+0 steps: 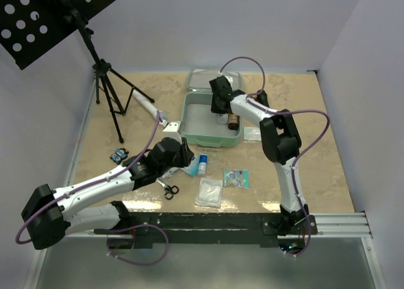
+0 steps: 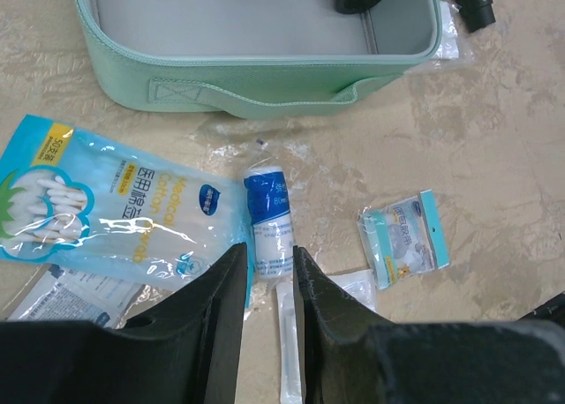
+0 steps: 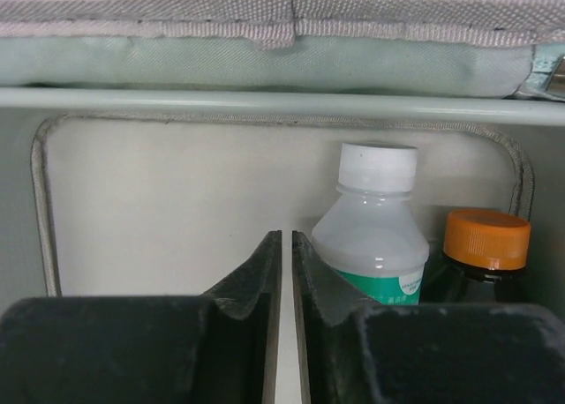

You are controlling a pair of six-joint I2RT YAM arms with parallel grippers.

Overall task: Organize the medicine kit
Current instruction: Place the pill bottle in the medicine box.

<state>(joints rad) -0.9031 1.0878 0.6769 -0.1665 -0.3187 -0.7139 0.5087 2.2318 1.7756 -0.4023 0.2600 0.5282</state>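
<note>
left claw is part open, a narrow gap between the jaws, with nothing in its grip. it hangs well above the table at the near end of the gauze roll. the roll lies flat, just ahead of the claw and a shade to its left side. its long axis runs away from the claw toward the kit, so the jaws stand across its width rather than its length. judgement: a wider opening, a short advance and a descent would put both jaws astride the roll with little wrist turn needed. the gap looks narrower than the roll, so opening wider first is the critical point. a swab bag lies touching the roll on its left and could be caught by that jaw. the kit sits open at mid-table, just beyond the roll, its front wall facing the left claw. right claw is inside the kit, all but closed to a thin slit and gripping nothing. a white bottle and a brown bottle stand just to its right. the left arm is plainly the nearer to the roll.
</note>
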